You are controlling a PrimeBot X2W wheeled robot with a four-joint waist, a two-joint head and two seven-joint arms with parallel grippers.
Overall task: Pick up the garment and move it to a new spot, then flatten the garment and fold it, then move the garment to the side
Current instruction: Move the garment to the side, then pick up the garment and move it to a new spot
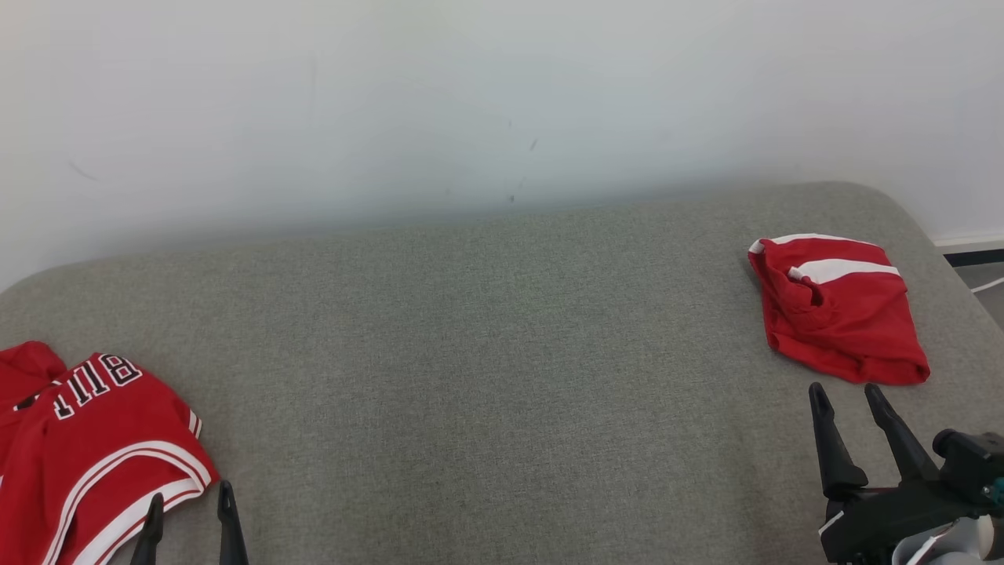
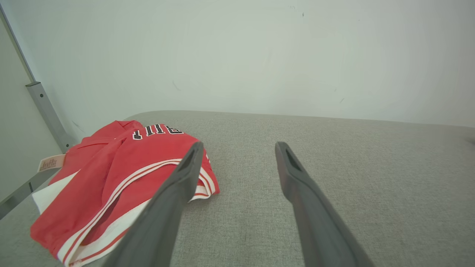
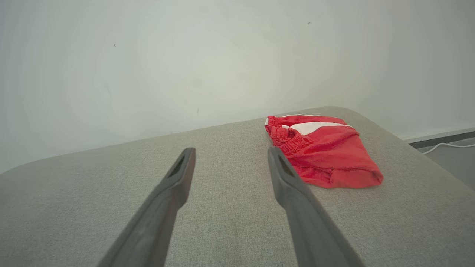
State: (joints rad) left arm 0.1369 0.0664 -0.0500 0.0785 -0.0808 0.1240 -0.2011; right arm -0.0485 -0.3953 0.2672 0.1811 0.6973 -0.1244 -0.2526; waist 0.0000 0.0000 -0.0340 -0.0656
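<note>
A crumpled red jersey (image 1: 94, 439) with white trim and black-and-white lettering lies at the near left of the grey fabric surface (image 1: 502, 353). My left gripper (image 1: 191, 496) is open just to its right, its left finger over the hem; in the left wrist view the jersey (image 2: 111, 174) lies left of the open left gripper (image 2: 239, 145). A folded red garment (image 1: 843, 322) with a white stripe and elastic waistband rests at the far right. My right gripper (image 1: 845, 390) is open just in front of it, empty. In the right wrist view that garment (image 3: 323, 152) lies right of the right gripper (image 3: 231, 150).
A pale wall rises right behind the surface. The surface's rounded right edge drops to a floor with a white cable (image 1: 987, 284) and a dark baseboard. A grey metal bracket (image 2: 44, 107) stands on the wall left of the jersey.
</note>
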